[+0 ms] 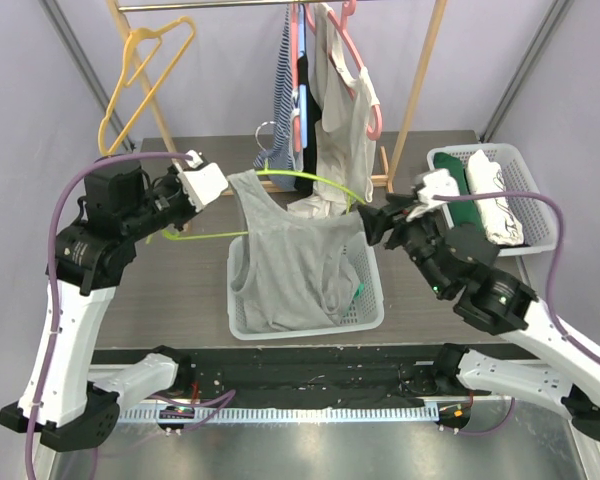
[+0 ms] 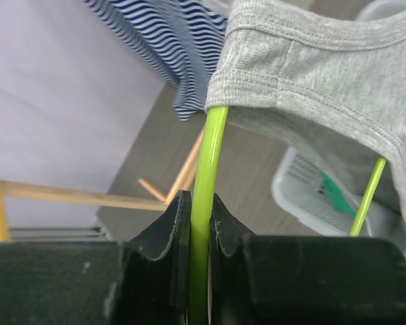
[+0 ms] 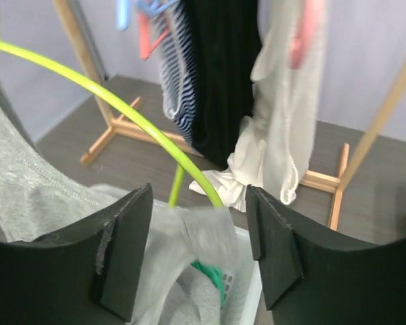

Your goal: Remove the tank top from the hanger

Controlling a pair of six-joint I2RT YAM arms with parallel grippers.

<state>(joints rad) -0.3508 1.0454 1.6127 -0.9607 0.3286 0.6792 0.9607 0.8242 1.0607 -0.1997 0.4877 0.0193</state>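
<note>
Left gripper (image 2: 199,206) clamped on the green hanger (image 2: 208,149); right gripper (image 3: 197,203) stood apart.
Tank top (image 1: 290,265) hung at frame centre along the hanger's left-to-right axis, its strap end nearest the right gripper.

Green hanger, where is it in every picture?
Top external: green hanger mid-picture, carrying the gray tank top.
Left wrist: hanger bottom centre, pinched in the jaws.
Right wrist: hanger curving from upper left to centre.
Shared landmark: the gray tank top, in all three.

Your left claw (image 2: 197,206) is clamped tight, its arm bent inward; your right claw (image 3: 199,203) has its jaws apart, arm reaching left.
</note>
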